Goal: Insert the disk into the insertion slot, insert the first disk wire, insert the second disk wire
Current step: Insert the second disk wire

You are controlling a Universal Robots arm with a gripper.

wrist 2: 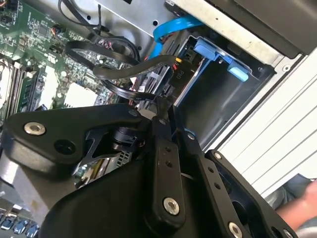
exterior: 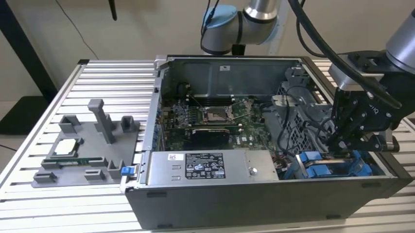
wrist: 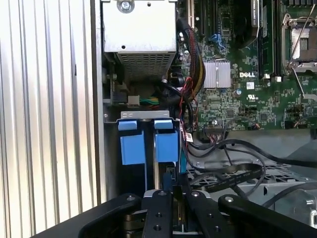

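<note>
Looking past our own gripper (wrist: 173, 191) in the first wrist view, we see its fingers (wrist: 159, 208) drawn close together low over the drive cage, though we cannot tell whether a plug is pinched between them. In the second wrist view the gripper (wrist 2: 161, 105) tip sits right among the black wires (wrist 2: 119, 64). Just beyond the tip, the disk (wrist: 132, 148) shows as its bright blue carrier frame, seated in the insertion slot (wrist: 146, 115) at the case's corner, with its metal body hidden. We judge the disk step done and a wire step in hand. To do that well, we would keep the plug square to the drive's rear socket, press straight along the slot, and keep the loose black wires (wrist: 233, 171) and the blue cable (wrist 2: 168, 29) from snagging on the fingers. Farther on lies the green motherboard (wrist: 237, 99), which carries white printed lettering. In the exterior view the gripper (exterior: 342, 143) reaches down into the cage at that view's right. Beside it, the grey box (exterior: 201, 167) wears a black-and-white sticker (exterior: 203, 166) whose small print we leave unread. Farthest off, at the exterior view's left, grey fixtures (exterior: 97, 141) stand on the slatted counter (exterior: 110, 87).
</note>
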